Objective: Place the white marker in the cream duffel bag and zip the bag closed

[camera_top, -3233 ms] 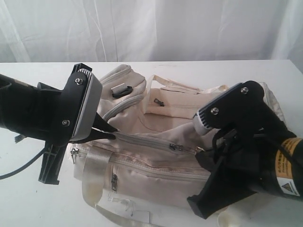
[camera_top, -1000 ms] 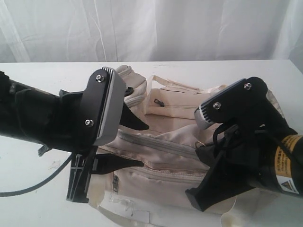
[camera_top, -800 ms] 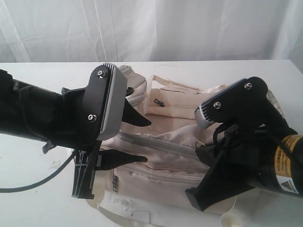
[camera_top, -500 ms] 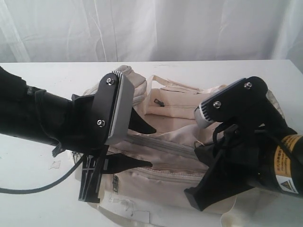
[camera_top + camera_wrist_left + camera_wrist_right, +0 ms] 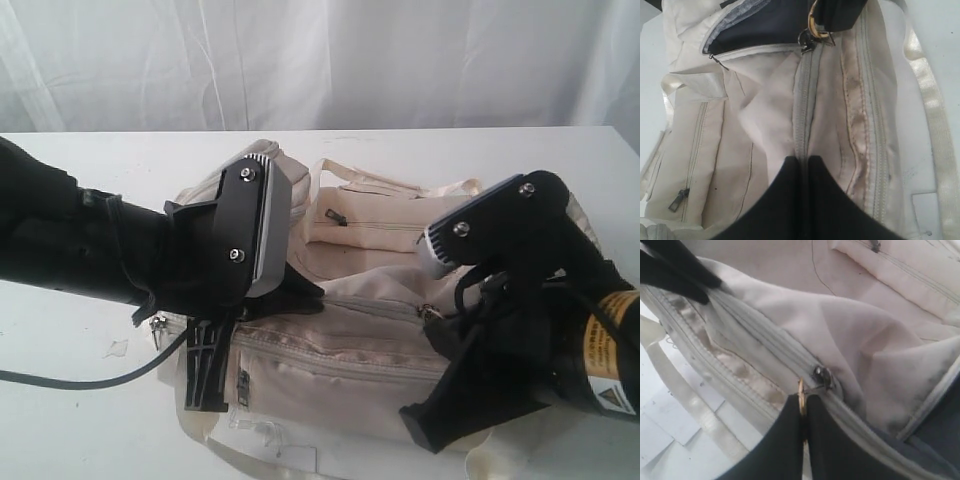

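Where its jaws stood apart a moment ago, the left gripper (image 5: 801,159) now pinches the zip seam (image 5: 803,112) of the cream duffel bag (image 5: 340,362); the right gripper (image 5: 803,399) clamps the pull ring (image 5: 800,387); dark lining (image 5: 765,22) shows past it; bare table (image 5: 70,415) lies left of the bag.

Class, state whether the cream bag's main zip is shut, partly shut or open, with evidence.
Partly shut. The zip is joined up to its slider; beyond it, dark lining shows through a gap.
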Action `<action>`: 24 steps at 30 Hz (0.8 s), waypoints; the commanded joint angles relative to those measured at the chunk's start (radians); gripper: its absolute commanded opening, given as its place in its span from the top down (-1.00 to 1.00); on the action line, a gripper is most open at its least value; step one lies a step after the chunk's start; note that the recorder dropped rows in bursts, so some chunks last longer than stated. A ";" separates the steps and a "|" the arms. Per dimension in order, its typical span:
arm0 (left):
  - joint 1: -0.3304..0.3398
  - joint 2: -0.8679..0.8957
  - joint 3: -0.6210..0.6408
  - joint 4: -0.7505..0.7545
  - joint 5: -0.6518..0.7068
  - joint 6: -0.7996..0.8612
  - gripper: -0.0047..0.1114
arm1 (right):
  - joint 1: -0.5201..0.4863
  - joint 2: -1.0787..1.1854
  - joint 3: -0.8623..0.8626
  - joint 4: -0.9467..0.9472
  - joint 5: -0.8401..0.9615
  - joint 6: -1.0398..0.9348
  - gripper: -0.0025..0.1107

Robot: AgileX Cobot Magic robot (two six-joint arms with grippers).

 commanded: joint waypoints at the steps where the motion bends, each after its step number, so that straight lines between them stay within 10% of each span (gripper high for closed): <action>1: -0.003 -0.002 -0.002 -0.022 0.002 0.060 0.92 | 0.000 -0.005 0.002 -0.006 0.103 0.004 0.96; 24: -0.003 -0.002 -0.002 -0.022 0.002 0.034 0.92 | 0.000 -0.136 0.002 -0.239 0.444 0.009 0.96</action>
